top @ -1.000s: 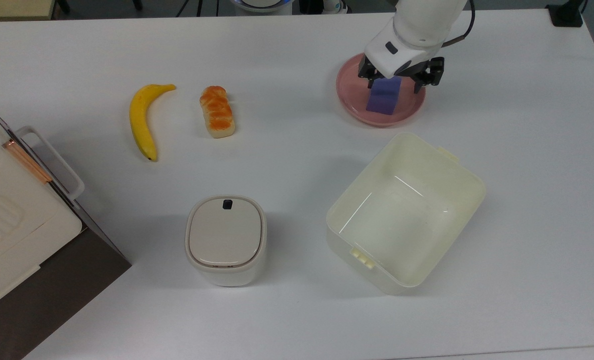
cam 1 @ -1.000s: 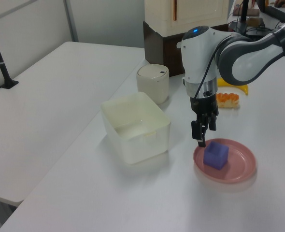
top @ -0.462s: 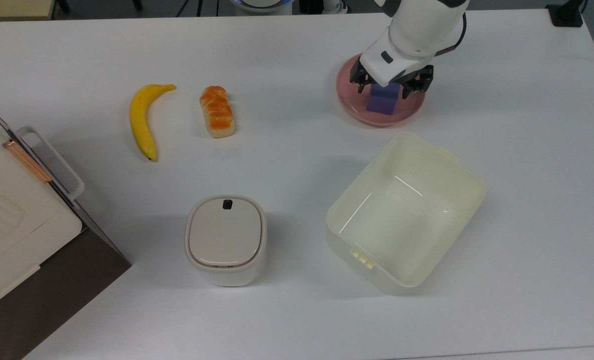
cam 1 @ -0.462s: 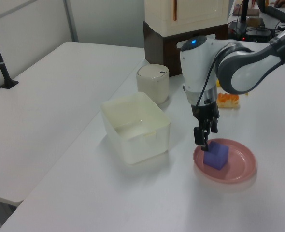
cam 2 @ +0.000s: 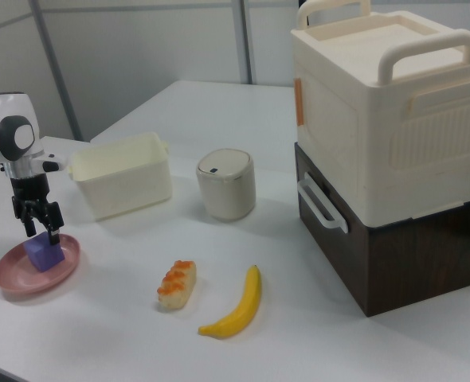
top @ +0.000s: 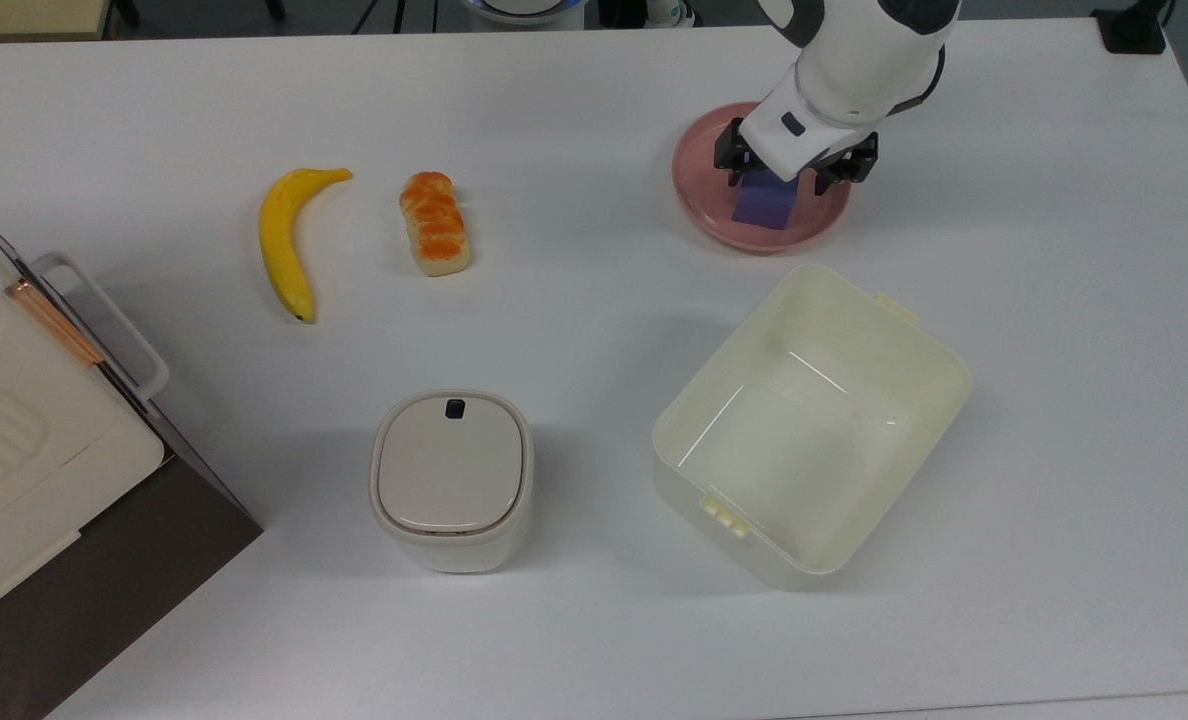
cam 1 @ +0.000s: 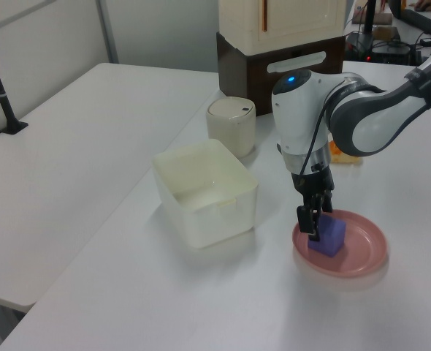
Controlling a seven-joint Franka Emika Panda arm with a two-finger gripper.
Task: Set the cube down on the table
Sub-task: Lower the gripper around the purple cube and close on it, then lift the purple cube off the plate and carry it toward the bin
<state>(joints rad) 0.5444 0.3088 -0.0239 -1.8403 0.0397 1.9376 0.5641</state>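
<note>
Fingers (top: pixel 754 160) straddle the cube (top: pixel 766 205), spread wider than the block, one on each side of its top. No squeeze visible yet, so treat it as not gripped. Gripper (cam 1: pixel 315 221) points straight down, tips at about the cube's upper half in the left view.

Cube sits on the pink plate (top: pixel 699 205), upright, roughly mid-plate. In the right view the cube (cam 2: pixel 44 253) is directly under the gripper (cam 2: pixel 37 222), plate (cam 2: pixel 12 280) under both. Not on the counter (top: pixel 574 120) yet.

My read: you're at the grasp step, little of the task done. To do it well:
- Drop a touch lower before closing so the pads land on the flat side faces, not the top edges.
- Stop short of the plate's surface. It looks shallow and light, so a finger hitting it could shift or tip it.
- Block looks like foam. Close gently, enough to hold, not crush.
- Lift straight up until you clear the plate rim, then translate.

Placement: open counter on the top view's right of the plate looks like the shortest move. Cream bin (top: pixel 814 425) sits just beyond the plate toward the top view's bottom, so keep out of it. Banana (top: pixel 287 240), bread (top: pixel 434 222) and lidded canister (top: pixel 451 478) are well apart, not a factor.

Risk: an off-centre close could rotate the cube.
</note>
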